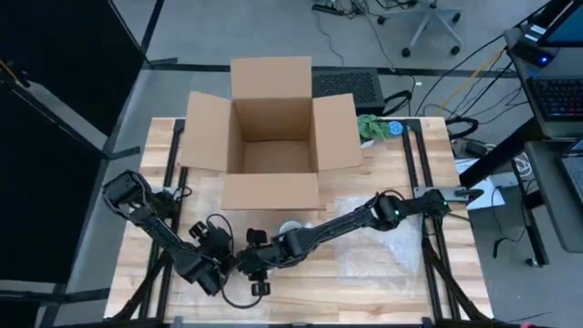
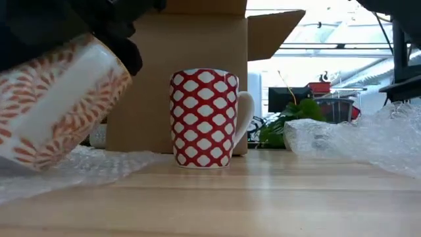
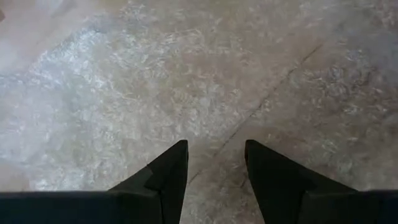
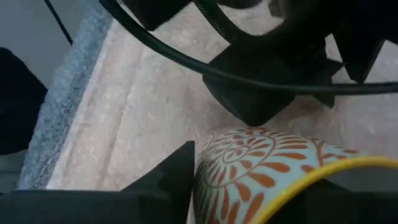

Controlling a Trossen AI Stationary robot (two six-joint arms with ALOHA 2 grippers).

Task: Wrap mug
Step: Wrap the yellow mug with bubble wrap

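Orange-patterned white ceramic mug (image 4: 273, 165) gripped in right gripper (image 4: 249, 186), carried tilted above clear bubble wrap sheet (image 3: 155, 81); left gripper (image 3: 214, 168) parted, empty. Wrapping not begun.

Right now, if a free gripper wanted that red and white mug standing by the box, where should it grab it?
Probably at the rim, from above. The red and white mug stands upright on the table with its mouth open upward, so one finger could go inside and one outside the wall. Its handle juts out on the side toward the bubble wrap and looks a narrower target.
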